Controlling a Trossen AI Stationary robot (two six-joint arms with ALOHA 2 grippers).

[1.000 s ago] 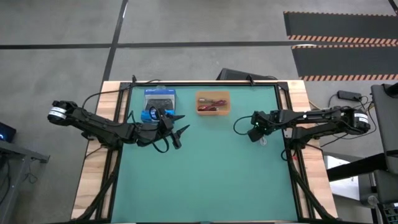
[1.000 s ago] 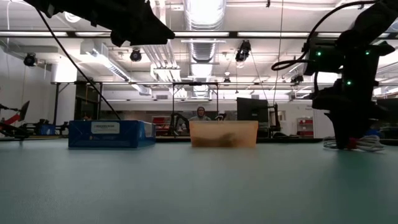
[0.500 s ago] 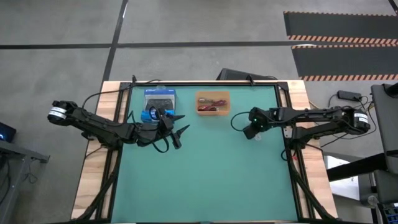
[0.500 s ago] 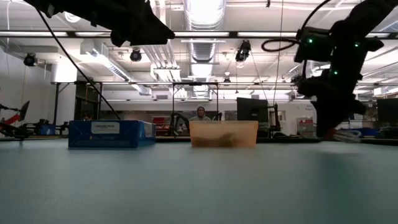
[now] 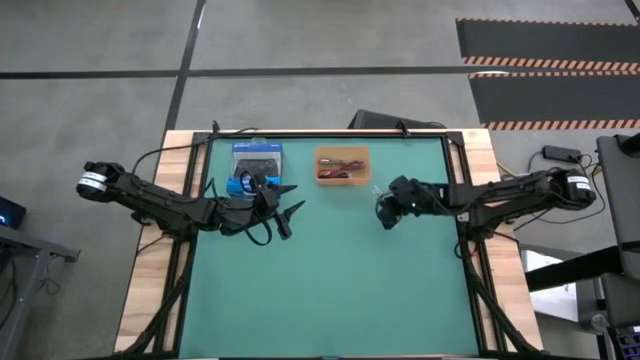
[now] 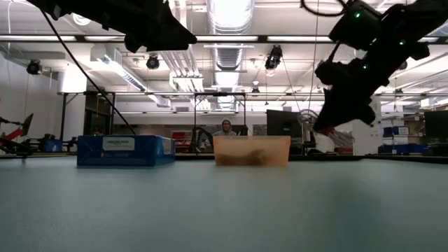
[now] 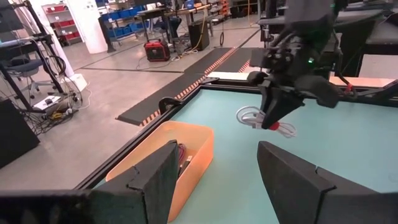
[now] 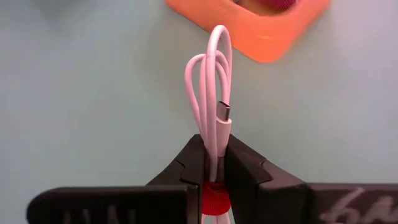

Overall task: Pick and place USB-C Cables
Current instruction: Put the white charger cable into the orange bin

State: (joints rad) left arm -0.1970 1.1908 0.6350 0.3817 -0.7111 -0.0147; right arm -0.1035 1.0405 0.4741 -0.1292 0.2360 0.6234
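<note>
A white USB-C cable [image 8: 210, 87], bundled in loops, hangs in the air in my right gripper [image 8: 212, 154], which is shut on it. In the high view my right gripper [image 5: 384, 217] hovers right of the orange bin [image 5: 343, 153]. The bin holds a red-pink cable [image 5: 340, 170] and a dark one. Farther left, my left gripper [image 5: 288, 202] stands open and empty above the table, next to the blue box [image 5: 257, 156]. The left wrist view shows the white cable [image 7: 250, 116] under the right gripper. My right gripper pinches the white cable's bundled strands [image 8: 213, 163] between its two fingers, just ahead of a red band [image 8: 212, 203] around the bundle. The loops and a USB-C plug [image 8: 224, 112] stick out past the fingertips. The cable is lifted clear of the table.
The orange bin [image 6: 251, 150] and the blue box [image 6: 124, 150] stand side by side near the table's far edge. The green mat [image 5: 330, 290] lies bare toward the near edge. A person [image 6: 225, 128] sits in the room beyond the table.
My right gripper has risen from the table near its right edge with the white cable and has moved toward the table's left, nearer the orange bin. The cable, which lay on the mat, now hangs clear of it.
</note>
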